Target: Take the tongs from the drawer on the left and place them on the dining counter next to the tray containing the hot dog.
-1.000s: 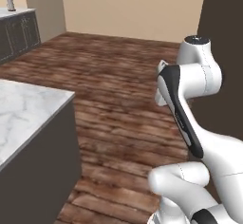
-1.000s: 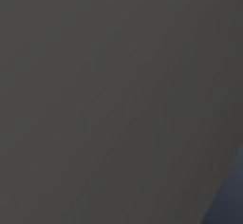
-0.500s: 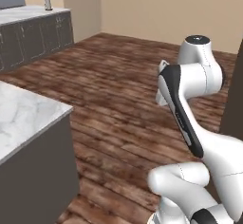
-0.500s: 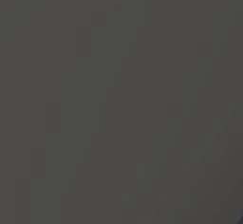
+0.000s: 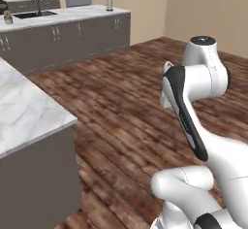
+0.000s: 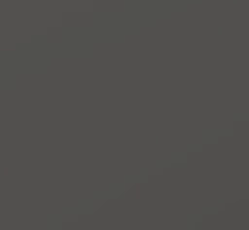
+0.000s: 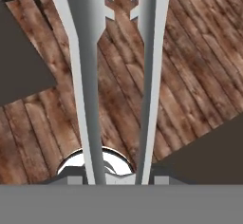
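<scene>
**Tongs in the claw, carried above the wooden floor**

Claw: the hand view looks straight along it, and the tongs [image 7: 118, 76] run up the middle of that view from the bottom edge. The two slim silvery arms stand side by side with a narrow gap between them, scalloped tips pointing away from the hand. The finger tips show on either side of the tongs' base: the claw is closed on the tongs at a narrow width.

Beneath the tongs: brown plank floor [image 7: 190, 52], with dark grey cabinet faces at both edges of the hand view.

Arm [image 5: 193, 106]: white with a dark band, folded over the base, seen in the left base view.

Near left: a white marble counter [image 5: 24, 111] on a dark grey body.

Far left: a second marble top with a dark sink [image 5: 29, 14] and tap, grey cabinets below.
</scene>
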